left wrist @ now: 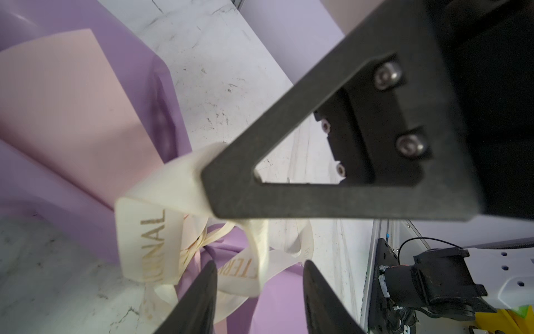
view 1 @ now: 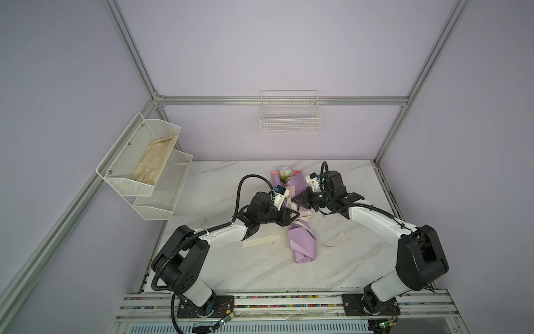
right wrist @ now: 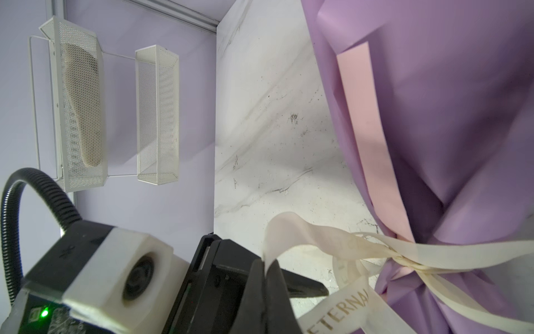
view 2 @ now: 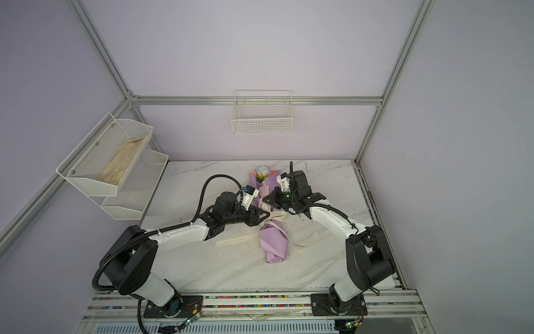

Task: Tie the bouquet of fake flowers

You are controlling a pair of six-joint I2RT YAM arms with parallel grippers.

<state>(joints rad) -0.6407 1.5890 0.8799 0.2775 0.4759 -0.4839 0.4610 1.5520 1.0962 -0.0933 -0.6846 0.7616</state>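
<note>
Right wrist: your right gripper is pinching the ribbon, likely steadying it for the left gripper gaping at the bouquet's nine o'clock.

1. Walls: plain lilac panels, evenly lit.
2. Aluminium frame: runs along wall edges and corners.
3. Wire basket: white, hung on the back wall.
4. Two-tier mesh shelf: white, on the left wall; beige cloth in the upper tier.
5. Tabletop: white marble pattern, scuffed.
</note>
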